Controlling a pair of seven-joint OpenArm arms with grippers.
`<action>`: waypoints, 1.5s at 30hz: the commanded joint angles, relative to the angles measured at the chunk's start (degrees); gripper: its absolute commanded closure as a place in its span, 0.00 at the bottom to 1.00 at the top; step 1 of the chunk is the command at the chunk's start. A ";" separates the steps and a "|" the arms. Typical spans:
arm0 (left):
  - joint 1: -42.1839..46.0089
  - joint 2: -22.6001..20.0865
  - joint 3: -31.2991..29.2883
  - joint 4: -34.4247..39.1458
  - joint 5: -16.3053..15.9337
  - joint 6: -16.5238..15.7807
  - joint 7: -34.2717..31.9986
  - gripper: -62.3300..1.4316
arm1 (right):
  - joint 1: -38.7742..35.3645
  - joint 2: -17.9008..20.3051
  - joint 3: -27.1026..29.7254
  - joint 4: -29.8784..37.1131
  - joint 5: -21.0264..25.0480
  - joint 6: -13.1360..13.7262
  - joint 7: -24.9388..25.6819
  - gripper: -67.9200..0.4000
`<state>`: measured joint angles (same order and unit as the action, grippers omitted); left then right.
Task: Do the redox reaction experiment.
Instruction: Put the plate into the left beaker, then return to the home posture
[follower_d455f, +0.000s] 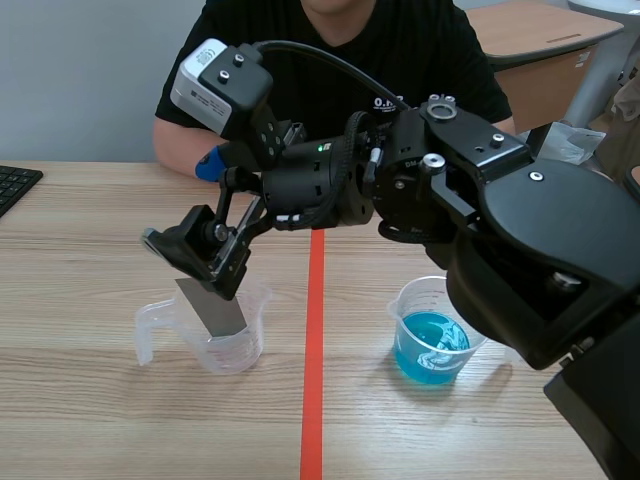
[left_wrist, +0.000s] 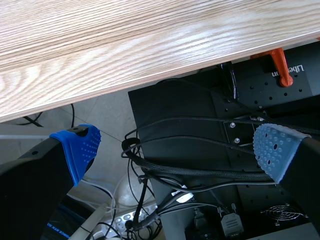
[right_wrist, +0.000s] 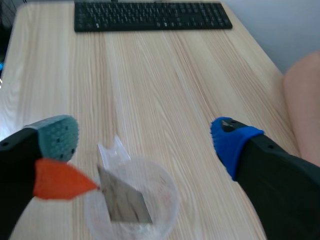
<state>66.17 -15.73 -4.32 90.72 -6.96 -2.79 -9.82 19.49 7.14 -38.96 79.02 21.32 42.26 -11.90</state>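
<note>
On table (follower_d455f: 80, 290), left side: metal plate (follower_d455f: 212, 310) leans in clear beaker (follower_d455f: 238, 345), lower part darkly streaked. My right gripper (right_wrist: 142, 137) hovers over it, fingers spread, empty. Further right, blue solution cup (follower_d455f: 432, 345) stands, plate already dipped. My left gripper (left_wrist: 177, 150) gapes below table, out of way.

Pale wooden table (follower_d455f: 80, 300), plain grey wall (follower_d455f: 80, 70) behind, perhaps another wooden desk (follower_d455f: 540, 40) further back.

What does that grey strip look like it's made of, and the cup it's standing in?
The grey strip is likely metal: dull matte grey, thin, flat and straight-edged. Which metal is unclear. The cup is probably clear plastic, with a thin see-through wall and a moulded spout, though glass can't be ruled out.
</note>
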 joint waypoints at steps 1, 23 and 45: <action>0.33 -0.33 -0.20 0.72 -0.13 0.07 -0.63 0.00 | 1.60 -0.15 -1.49 1.01 2.49 0.46 0.92 0.08; 0.33 -0.35 -0.20 0.72 -0.11 0.09 -0.63 0.00 | -1.29 19.41 -3.98 14.47 13.88 -12.26 11.65 0.00; 0.33 -0.35 -0.20 0.72 -0.11 0.09 -0.61 0.00 | -31.36 42.77 22.84 32.00 14.12 -20.46 16.81 0.00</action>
<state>66.17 -15.73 -4.32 90.72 -6.96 -2.76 -9.82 -11.94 49.60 -16.64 110.24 34.83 21.89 3.99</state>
